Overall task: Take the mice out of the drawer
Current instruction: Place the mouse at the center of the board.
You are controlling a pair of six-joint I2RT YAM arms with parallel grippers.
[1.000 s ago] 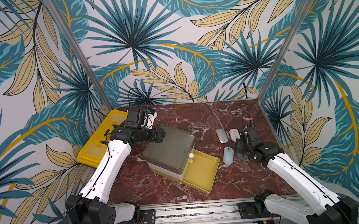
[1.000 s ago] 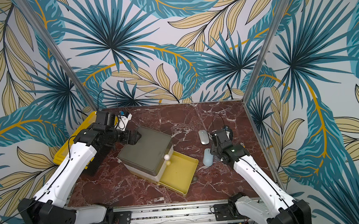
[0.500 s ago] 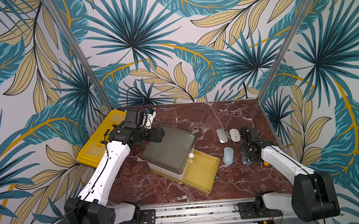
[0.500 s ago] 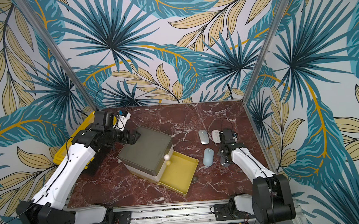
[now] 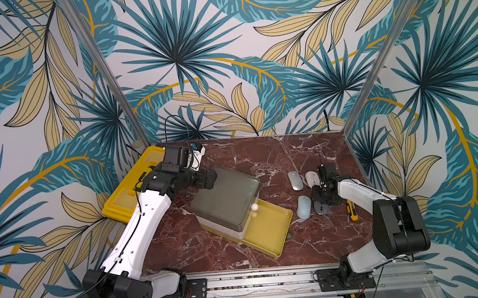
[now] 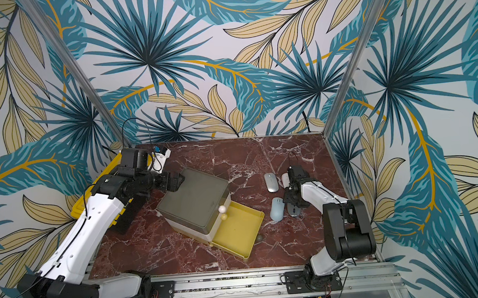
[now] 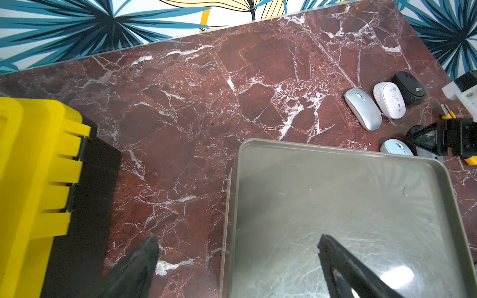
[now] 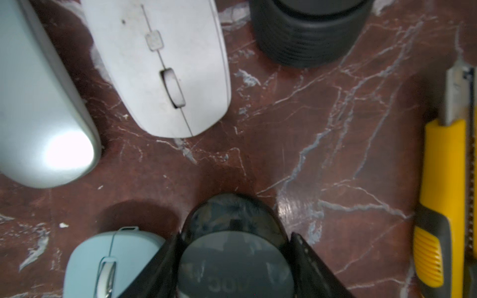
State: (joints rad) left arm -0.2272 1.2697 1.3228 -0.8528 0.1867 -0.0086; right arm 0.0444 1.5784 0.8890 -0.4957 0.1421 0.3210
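Observation:
The yellow drawer stands pulled out of the grey-topped drawer unit, and nothing shows inside it. On the marble to its right lie a silver mouse, a white mouse, a pale blue mouse and, in the left wrist view, a black mouse. My right gripper is shut on the dark grey mouse, low over the table beside the pale blue mouse. My left gripper hangs open over the unit's back left corner, holding nothing.
A yellow-black utility knife lies right of the dark grey mouse. A yellow case sits at the back left under my left arm. A white knob marks the unit's front. Patterned walls close in three sides.
My right arm has folded, its elbow swinging back toward its base, while the gripper stays beside the pale blue mouse with the dark grey mouse. The left arm has hardly moved.

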